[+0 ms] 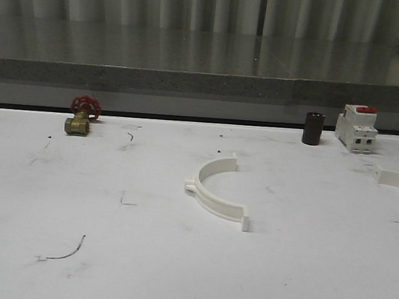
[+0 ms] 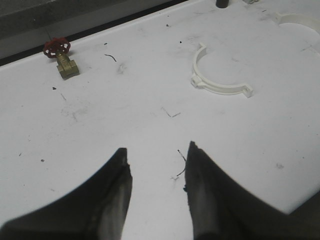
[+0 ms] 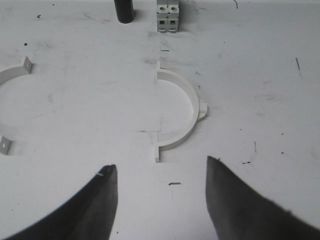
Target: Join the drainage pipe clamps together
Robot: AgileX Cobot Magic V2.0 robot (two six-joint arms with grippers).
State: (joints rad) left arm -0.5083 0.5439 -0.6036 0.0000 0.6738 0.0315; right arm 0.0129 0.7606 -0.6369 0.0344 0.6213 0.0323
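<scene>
- While both clamp halves are lying well apart on the table (image 1: 106, 253), nothing is being joined: near half (image 1: 218, 192) mid-table, far half (image 1: 397, 179) rightward.
- Left gripper (image 2: 157, 167) and right gripper (image 3: 161, 175) are hovering wide, gripping nothing.

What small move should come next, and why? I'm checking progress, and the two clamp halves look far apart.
Probably lower the open right gripper onto the right clamp half lying just ahead of its fingers. Both halves lie apart on the table, the center clamp half untouched, and the left gripper is open and farther back.
</scene>
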